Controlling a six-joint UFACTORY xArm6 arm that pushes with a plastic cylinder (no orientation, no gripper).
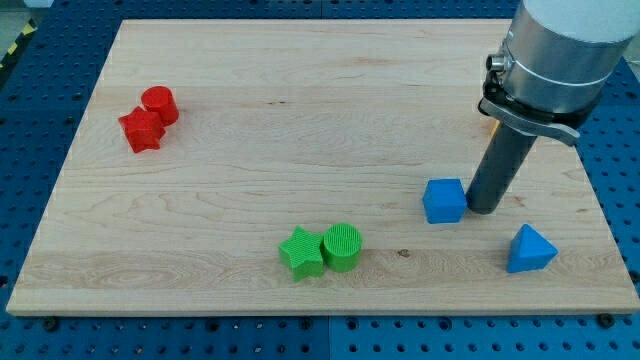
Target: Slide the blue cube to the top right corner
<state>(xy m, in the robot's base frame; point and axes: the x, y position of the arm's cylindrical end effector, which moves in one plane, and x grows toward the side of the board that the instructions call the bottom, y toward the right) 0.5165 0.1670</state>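
The blue cube (pixel 444 200) lies on the wooden board (pixel 300 130) at the lower right of the view. My tip (pixel 482 208) rests on the board just to the cube's right, touching or nearly touching its right side. The rod rises from there to the arm's grey body at the view's top right.
A blue triangular block (pixel 529 250) lies to the lower right of my tip. A green star block (pixel 302 252) and a green cylinder (pixel 342 246) sit together at the bottom centre. A red star block (pixel 142 130) and a red cylinder (pixel 159 104) sit together at the upper left.
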